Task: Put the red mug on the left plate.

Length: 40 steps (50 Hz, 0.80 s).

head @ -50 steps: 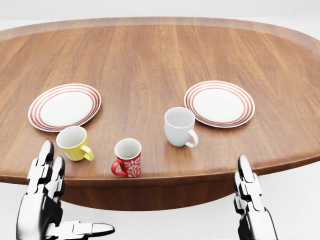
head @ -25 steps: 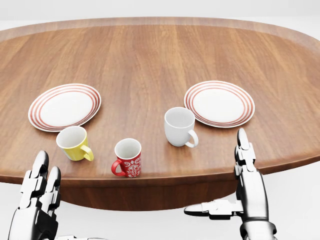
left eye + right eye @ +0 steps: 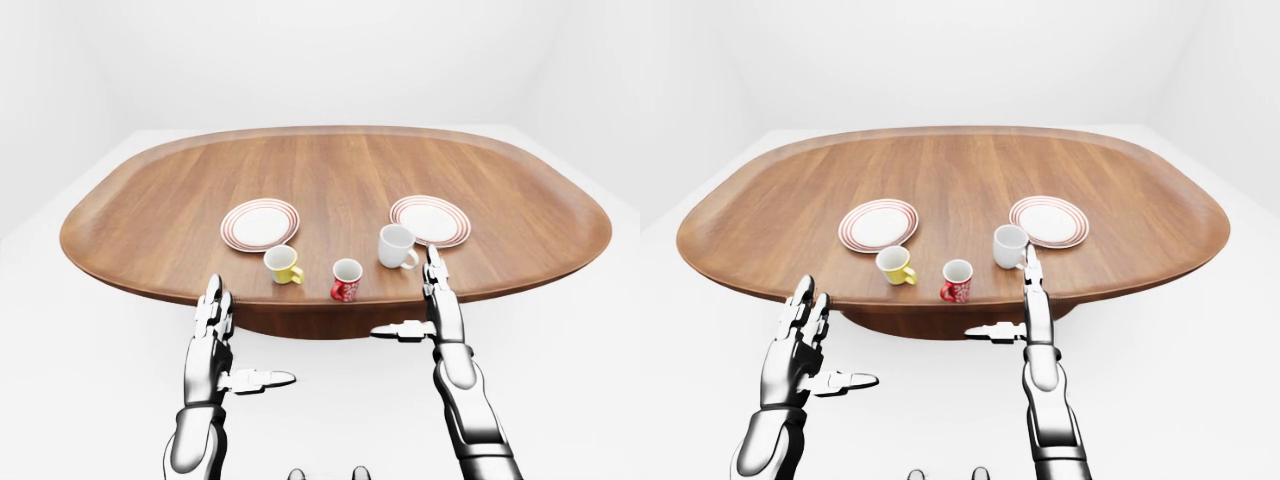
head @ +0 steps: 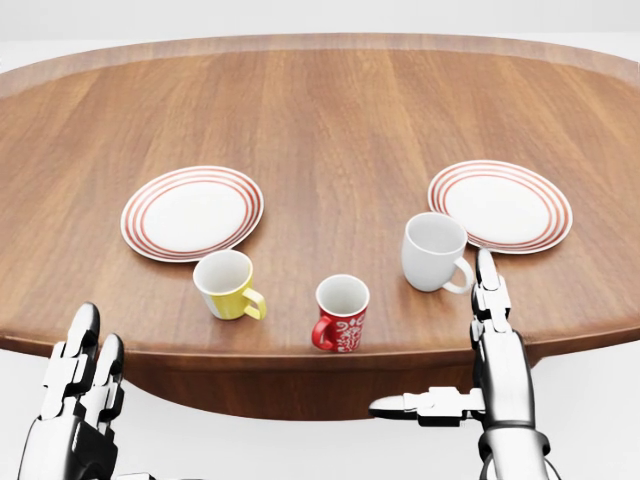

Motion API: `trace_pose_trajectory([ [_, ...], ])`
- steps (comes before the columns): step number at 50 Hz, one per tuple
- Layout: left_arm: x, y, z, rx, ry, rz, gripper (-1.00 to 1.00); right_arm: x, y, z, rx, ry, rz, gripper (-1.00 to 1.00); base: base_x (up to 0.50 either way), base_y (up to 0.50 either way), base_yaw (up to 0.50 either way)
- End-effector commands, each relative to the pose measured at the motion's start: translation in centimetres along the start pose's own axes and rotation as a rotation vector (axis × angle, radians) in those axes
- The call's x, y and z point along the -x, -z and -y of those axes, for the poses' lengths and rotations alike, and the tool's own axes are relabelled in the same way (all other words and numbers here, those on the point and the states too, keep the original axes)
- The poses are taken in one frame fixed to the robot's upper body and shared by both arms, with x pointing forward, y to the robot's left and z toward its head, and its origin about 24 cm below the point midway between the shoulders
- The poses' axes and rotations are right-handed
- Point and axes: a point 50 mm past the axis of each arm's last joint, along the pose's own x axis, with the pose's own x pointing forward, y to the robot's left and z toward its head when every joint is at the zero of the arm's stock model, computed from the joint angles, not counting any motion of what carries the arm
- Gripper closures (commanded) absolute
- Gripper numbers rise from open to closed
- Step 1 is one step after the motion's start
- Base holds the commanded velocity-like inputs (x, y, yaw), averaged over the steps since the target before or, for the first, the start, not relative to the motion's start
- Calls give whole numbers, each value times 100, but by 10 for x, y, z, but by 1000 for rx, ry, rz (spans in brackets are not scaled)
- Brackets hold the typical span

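nearest in the head view are the two hands, both below the table's near rim and apart from everything on it. the left hand [image 3: 214, 352] is released, fingers straight up and thumb stuck out sideways, holding nothing. the right hand [image 4: 487, 375] is likewise spread, its fingers [image 4: 486, 285] reaching up just past the rim beside the white mug's handle, its thumb out to the view's left; nothing is in its grasp.

next comes the wooden table [image 4: 330, 110], oval with a raised edge. close to its near rim stands the red mug [image 4: 341, 314], upright, handle toward the view's left, with a white floral pattern on its side; no words or brand can be read on it. to its left, near but apart, is the yellow mug [image 4: 228, 285], upright, handle to the view's right. to the red mug's right is the white mug [image 4: 433, 252], upright, handle toward the right hand.

farther off lie two white plates with red rings: the left plate [image 4: 192, 212] just beyond the yellow mug, bare, and the right plate [image 4: 501, 205] just beyond the white mug.
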Motion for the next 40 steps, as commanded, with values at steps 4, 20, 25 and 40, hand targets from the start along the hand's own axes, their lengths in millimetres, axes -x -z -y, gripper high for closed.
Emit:
trace_pose_trajectory([
  [4,0,0,1,-3,3,0,-100,-1,3,-1,5,3,-12,-100,0,50,0],
  [20,0,0,1,-6,5,-2,-100,0,5,-1,10,-1,-23,-100,0,50,0],
  [25,0,1,1,-6,4,-4,-100,0,6,-2,11,-1,-26,-100,0,50,0],
  [40,2,1,2,-13,8,-6,-100,2,7,-2,3,-7,-30,-100,0,50,0],
])
